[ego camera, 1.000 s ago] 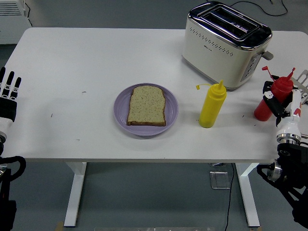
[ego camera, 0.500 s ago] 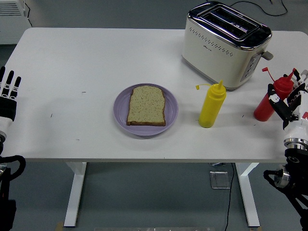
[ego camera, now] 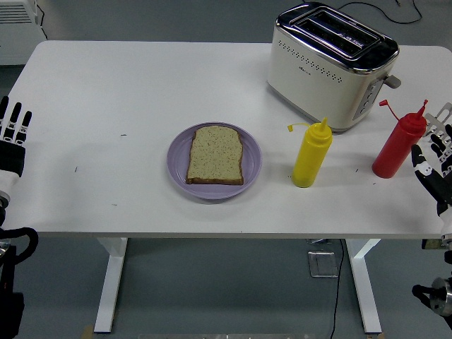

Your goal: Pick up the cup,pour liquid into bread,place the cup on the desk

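Observation:
A slice of bread (ego camera: 215, 155) lies flat on a purple plate (ego camera: 177, 166) at the table's middle. To its right stands a yellow squeeze bottle (ego camera: 311, 155), upright. Further right a red squeeze bottle (ego camera: 399, 145) stands upright and free near the table's right edge. My right hand (ego camera: 433, 161) is just right of the red bottle, apart from it, fingers spread and holding nothing. At the left edge rests my left hand (ego camera: 13, 133) with its fingers straight. No cup is in view.
A cream and chrome toaster (ego camera: 330, 65) stands at the back right, behind both bottles. A black cable (ego camera: 385, 10) runs off the table's far edge behind it.
My right hand has let go of the red bottle and drawn back to the right. The red bottle now stands free. The left hand has not moved.

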`<action>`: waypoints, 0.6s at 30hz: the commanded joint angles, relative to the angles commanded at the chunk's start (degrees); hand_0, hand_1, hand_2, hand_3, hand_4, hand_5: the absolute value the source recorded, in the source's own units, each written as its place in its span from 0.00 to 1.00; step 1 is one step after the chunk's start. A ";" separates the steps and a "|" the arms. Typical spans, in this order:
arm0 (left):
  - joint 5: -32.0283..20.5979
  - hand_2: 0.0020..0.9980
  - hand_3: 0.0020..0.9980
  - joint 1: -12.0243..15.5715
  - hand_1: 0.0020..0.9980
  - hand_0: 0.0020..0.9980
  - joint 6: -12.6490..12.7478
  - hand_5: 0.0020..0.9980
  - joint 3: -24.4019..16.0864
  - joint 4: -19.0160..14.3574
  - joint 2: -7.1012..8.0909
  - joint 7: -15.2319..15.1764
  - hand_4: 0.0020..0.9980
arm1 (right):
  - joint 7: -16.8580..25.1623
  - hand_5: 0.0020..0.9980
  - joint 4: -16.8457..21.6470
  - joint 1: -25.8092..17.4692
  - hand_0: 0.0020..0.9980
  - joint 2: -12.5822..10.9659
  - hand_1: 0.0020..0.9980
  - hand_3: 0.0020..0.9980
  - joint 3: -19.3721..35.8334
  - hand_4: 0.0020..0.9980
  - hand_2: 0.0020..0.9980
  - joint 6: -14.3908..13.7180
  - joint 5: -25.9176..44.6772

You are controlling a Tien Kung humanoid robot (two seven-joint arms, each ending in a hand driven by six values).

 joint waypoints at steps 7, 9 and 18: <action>0.00 0.73 0.69 0.10 0.74 0.79 0.00 1.00 0.30 -0.01 0.10 0.01 0.54 | -0.55 0.33 5.24 -2.38 0.86 0.72 0.82 0.91 10.70 0.78 0.88 9.15 12.85; 0.01 0.73 0.69 0.16 0.74 0.79 0.01 1.00 0.41 0.01 0.11 0.01 0.54 | -0.80 0.33 5.76 -2.15 0.86 0.79 0.82 0.91 12.85 0.78 0.88 11.71 16.60; 0.05 0.74 0.70 0.59 0.74 0.79 0.03 1.00 0.61 0.04 0.06 0.01 0.54 | -3.91 0.46 2.85 -0.17 0.83 2.86 0.78 0.84 18.84 0.73 0.83 20.57 33.22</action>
